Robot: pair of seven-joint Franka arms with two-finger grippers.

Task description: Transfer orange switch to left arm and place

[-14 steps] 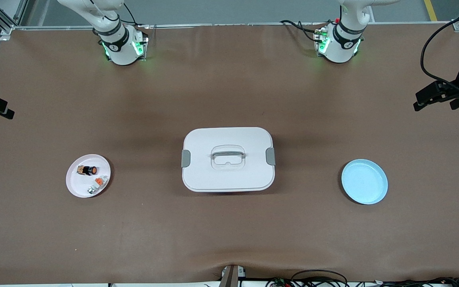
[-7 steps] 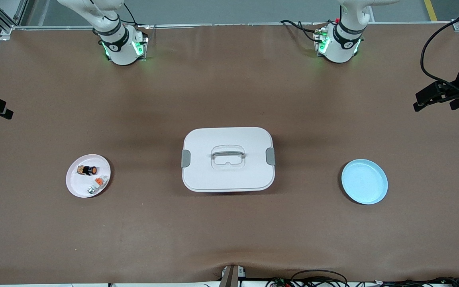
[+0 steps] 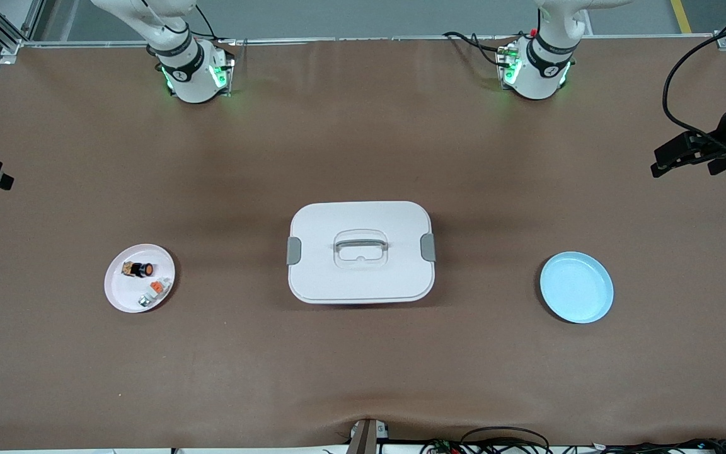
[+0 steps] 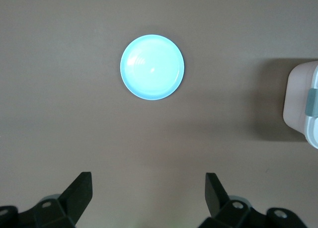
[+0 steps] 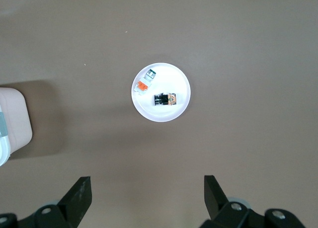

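Observation:
The orange switch (image 3: 140, 269), a tiny black cylinder with an orange face, lies on a pink plate (image 3: 122, 290) toward the right arm's end of the table. The right wrist view shows the orange switch (image 5: 164, 99) on that pink plate (image 5: 173, 80). High over the table beside it hangs my right gripper (image 5: 147, 190), open and empty. The white box (image 3: 360, 252) with grey latches stands mid-table. My left gripper (image 4: 148, 188) hangs open and empty, high over the left arm's end of the table.
A small grey-white piece with an orange tab (image 3: 155, 290) shares the pink plate. A blue plate (image 3: 576, 287) with nothing on it lies toward the left arm's end, also seen as the blue plate (image 4: 152, 67) from the left wrist. Brown table surface surrounds the box.
Both hands have shifted slightly at the edges of the front view. Nothing on the table has moved, and both grippers stay open.

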